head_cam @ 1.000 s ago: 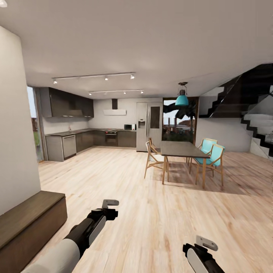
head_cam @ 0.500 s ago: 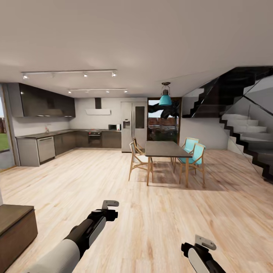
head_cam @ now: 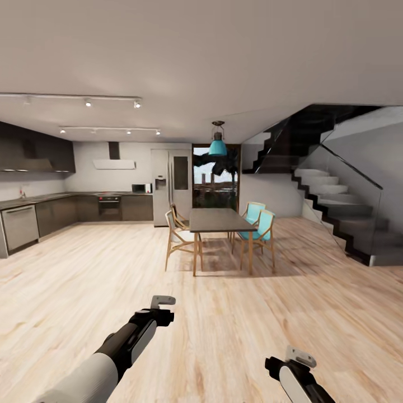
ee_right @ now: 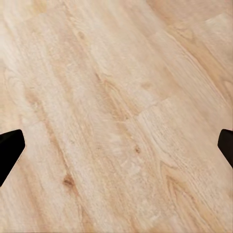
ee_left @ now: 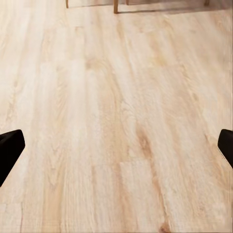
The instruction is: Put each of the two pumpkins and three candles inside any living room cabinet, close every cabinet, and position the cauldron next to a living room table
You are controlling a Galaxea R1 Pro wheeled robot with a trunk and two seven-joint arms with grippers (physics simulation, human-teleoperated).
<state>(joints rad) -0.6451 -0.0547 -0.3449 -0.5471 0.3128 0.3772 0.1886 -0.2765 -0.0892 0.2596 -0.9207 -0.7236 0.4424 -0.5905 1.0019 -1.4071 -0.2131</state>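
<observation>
Cabinet has left my head view as I pan right; dining table (head_cam: 219,220) ahead. Left tool (ee_left: 116,145) and right tool (ee_right: 116,145) spread wide, empty; still searching.

The staircase (head_cam: 341,207) and kitchen cupboards (head_cam: 22,221) run off the head view's edges, and each wrist view crops its pincer's fingertips (ee_left: 9,150) (ee_right: 9,148) to dark corners.

Pale grained wood floor (head_cam: 84,280), dark grey table (head_cam: 215,220) top on tan legs, teal chairs (head_cam: 258,221), teal pendant lamp (head_cam: 218,146), black staircase (head_cam: 330,184), dark grey kitchen cupboards (head_cam: 56,210), black fingertips (ee_left: 9,148).
</observation>
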